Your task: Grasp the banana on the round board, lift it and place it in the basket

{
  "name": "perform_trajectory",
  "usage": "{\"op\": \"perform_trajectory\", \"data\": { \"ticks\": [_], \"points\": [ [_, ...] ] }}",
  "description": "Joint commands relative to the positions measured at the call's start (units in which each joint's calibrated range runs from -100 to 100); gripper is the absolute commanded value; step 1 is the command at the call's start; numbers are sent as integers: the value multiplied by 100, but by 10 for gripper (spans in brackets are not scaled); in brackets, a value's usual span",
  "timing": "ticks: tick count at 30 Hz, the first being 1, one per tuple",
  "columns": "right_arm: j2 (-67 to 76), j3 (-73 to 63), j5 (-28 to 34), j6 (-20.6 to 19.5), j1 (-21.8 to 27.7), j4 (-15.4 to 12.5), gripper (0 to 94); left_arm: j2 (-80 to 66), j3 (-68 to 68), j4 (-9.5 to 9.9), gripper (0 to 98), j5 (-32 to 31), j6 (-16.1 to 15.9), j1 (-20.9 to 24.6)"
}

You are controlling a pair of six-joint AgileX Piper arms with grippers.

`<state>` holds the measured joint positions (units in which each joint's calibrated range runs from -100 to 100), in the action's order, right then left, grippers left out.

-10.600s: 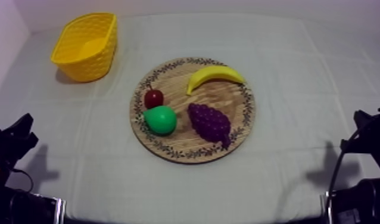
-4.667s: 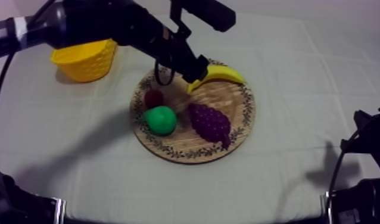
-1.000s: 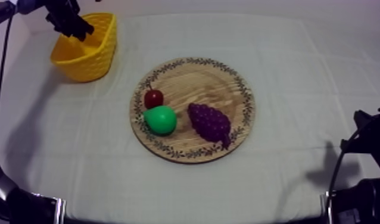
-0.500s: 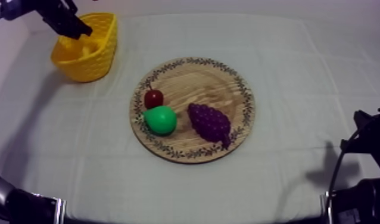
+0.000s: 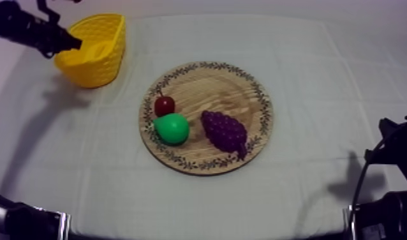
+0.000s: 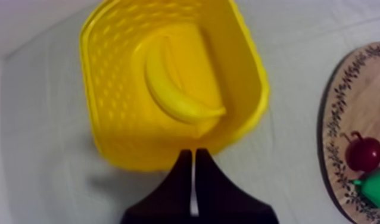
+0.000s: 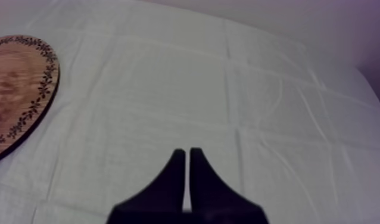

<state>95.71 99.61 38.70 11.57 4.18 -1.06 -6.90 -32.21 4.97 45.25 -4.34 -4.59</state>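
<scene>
The banana point(image 6: 177, 89) lies inside the yellow basket point(image 6: 109, 119), curved along its floor. My left gripper point(image 6: 192, 159) hangs above the basket's near wall with its black fingers together as a narrow wedge, holding nothing. From above, that gripper point(image 5: 69, 43) sits at the left rim of the basket point(image 5: 101, 64) at the table's back left. The round wooden board point(image 5: 225, 96) lies mid-table. My right gripper point(image 7: 186, 156) is shut over bare cloth, well to the right of the board point(image 7: 13, 77).
On the board rest a small red fruit point(image 5: 164, 104), a green pear point(image 5: 172, 127) and purple grapes point(image 5: 225, 131). The red fruit point(image 6: 364, 154) also shows beside the basket in the left wrist view. My right arm point(image 5: 397, 153) rests at the table's lower right edge.
My left gripper has drawn back leftward from over the basket's middle to its left rim. The banana stays in the basket. The right arm has not moved.
</scene>
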Motion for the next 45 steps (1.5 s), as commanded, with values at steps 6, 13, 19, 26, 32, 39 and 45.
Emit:
{"op": "perform_trajectory", "data": {
  "ticks": [6, 13, 19, 26, 32, 39, 45],
  "points": [
    [5, 5, 1, -2, 3, 1, 4, -2405, -2053, -91, 1, -275, 80, -15],
    [5, 5, 1, -2, 3, 1, 4, -4258, -3675, -184, 1, -628, 125, 27],
    [5, 5, 1, -2, 3, 1, 4, -5955, -5092, -486, 1, -934, 82, 141],
    [5, 5, 1, -2, 3, 1, 4, -7749, -5983, -845, 1, -428, -117, 381],
    [5, 5, 1, -2, 3, 1, 4, -8754, -6264, -851, 1, -67, -121, 377],
    [5, 5, 1, -2, 3, 1, 4, -9246, -6336, -733, 1, 26, -13, 266],
    [5, 5, 1, -2, 3, 1, 4, -9302, -6342, -700, 1, 24, 443, 178]
  ]
}}
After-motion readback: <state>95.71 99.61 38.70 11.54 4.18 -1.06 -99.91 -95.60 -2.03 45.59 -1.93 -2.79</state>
